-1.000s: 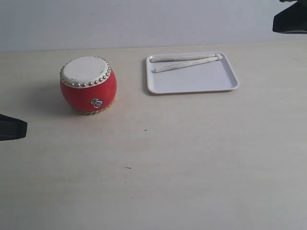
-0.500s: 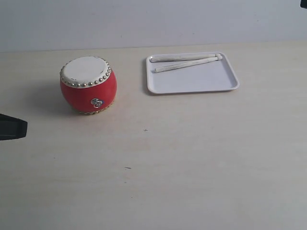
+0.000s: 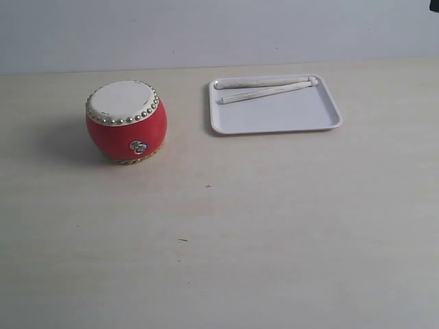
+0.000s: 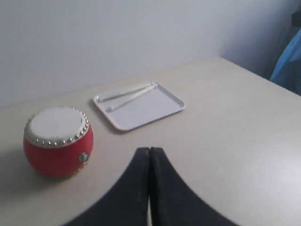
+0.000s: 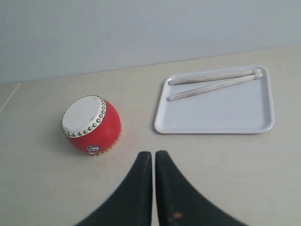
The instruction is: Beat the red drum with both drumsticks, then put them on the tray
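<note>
Well beyond the closed left pincer (image 4: 149, 150) and closed right pincer (image 5: 153, 154), the drumsticks (image 3: 260, 83) lie in the tray (image 3: 281, 114)

A pale beige table (image 3: 288, 233) with faint wood grain fills most of the exterior frame, from the bottom edge up to a straight back edge near the top. A plain grey-white wall (image 3: 171, 34) spans the upper strip. One tiny dark speck (image 3: 208, 186) sits near the centre, and a second speck (image 3: 182, 240) lies lower and slightly left. In the left wrist view, a blurred blue cloth (image 4: 288, 70) shows beyond the table's corner.
</note>
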Controlling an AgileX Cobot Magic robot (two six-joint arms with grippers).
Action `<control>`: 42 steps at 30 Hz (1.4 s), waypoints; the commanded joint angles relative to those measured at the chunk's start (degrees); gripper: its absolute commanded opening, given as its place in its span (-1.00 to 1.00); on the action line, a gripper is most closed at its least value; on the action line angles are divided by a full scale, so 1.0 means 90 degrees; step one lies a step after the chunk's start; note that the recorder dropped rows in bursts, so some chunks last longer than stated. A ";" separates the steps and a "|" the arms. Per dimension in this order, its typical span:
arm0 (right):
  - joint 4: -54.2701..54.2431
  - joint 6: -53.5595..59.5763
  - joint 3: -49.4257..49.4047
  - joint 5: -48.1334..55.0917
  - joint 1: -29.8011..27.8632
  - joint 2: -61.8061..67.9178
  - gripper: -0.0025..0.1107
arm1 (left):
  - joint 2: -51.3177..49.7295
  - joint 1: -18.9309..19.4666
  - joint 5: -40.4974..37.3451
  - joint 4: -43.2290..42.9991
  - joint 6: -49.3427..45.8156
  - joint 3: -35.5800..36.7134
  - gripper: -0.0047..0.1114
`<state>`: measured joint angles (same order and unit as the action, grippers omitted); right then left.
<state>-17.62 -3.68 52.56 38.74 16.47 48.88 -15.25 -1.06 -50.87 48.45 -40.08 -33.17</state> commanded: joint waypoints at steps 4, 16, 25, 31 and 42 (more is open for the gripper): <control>-0.0031 0.0060 -0.0017 -0.0031 -0.0016 -0.0037 -0.91 | 0.1038 0.0012 0.0387 0.0201 -0.0018 -0.0040 -0.92; -0.0031 0.0060 -0.0017 -0.0031 -0.0016 -0.0037 -0.91 | 0.1100 0.0012 0.1325 -0.0634 0.1673 -0.0040 -0.92; -0.0031 0.0060 -0.0017 -0.0031 -0.0016 -0.0037 -0.91 | 0.1205 0.0012 0.2105 -0.4551 0.4670 0.0475 -0.92; -0.0031 0.0060 -0.0017 -0.0031 -0.0016 -0.0037 -0.91 | 0.1695 0.0012 0.3306 -0.4809 0.4664 0.1892 -0.92; -0.0031 0.0060 -0.0017 -0.0031 -0.0016 -0.0037 -0.91 | 0.1695 -0.0015 0.3388 -0.4938 0.4694 0.3006 -0.92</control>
<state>-17.83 -3.68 52.56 38.74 16.47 48.88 -0.27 -0.95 -21.22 4.56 1.89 -8.07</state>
